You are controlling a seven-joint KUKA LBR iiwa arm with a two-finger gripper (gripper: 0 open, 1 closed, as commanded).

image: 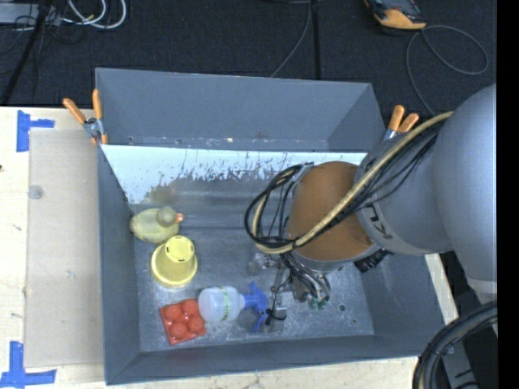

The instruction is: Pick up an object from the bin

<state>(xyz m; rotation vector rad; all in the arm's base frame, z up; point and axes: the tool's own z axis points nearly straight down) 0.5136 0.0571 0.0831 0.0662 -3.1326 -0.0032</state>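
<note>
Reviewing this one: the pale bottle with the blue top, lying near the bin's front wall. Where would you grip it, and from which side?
Grip across its pale body, coming straight down from above. The bottle lies on its side, blue top pointing toward the gripper, so its rounded flanks look free. The red lumpy thing crowds its left end, so closing front-to-back is probably safer than lengthwise.

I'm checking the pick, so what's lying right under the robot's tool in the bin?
The blue end of a pale plastic bottle lies right at the tool, on the bin floor. Whatever lies beneath the wrist and cables is covered.
</note>
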